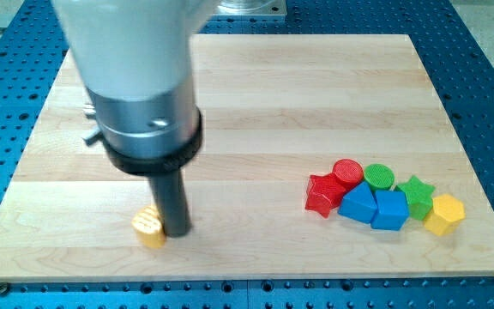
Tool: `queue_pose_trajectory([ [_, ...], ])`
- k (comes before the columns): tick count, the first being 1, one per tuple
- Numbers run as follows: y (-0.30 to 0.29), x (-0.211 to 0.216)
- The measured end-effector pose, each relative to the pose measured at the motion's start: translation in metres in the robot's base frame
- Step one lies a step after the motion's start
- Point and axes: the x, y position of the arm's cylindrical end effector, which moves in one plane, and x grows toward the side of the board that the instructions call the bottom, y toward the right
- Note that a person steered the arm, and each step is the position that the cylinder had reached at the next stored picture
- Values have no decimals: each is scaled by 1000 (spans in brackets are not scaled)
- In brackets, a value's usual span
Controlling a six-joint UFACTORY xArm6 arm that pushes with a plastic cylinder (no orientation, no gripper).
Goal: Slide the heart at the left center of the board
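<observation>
A yellow heart block lies on the wooden board at the view's lower left. My tip rests just to the heart's right, touching or almost touching it. The dark rod rises from there into the arm's wide grey body, which hides part of the board's upper left.
A cluster of blocks sits at the view's lower right: a red star, a red cylinder, a green cylinder, a green star, two blue blocks and a yellow hexagon.
</observation>
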Motion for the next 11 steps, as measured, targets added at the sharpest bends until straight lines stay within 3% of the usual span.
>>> queue_pose_trajectory([
  [1,-19,-18],
  [4,4,27],
  [5,-33,19],
  [7,-98,-38],
  [8,-103,0],
  [10,-122,-81],
  [11,-128,-62],
])
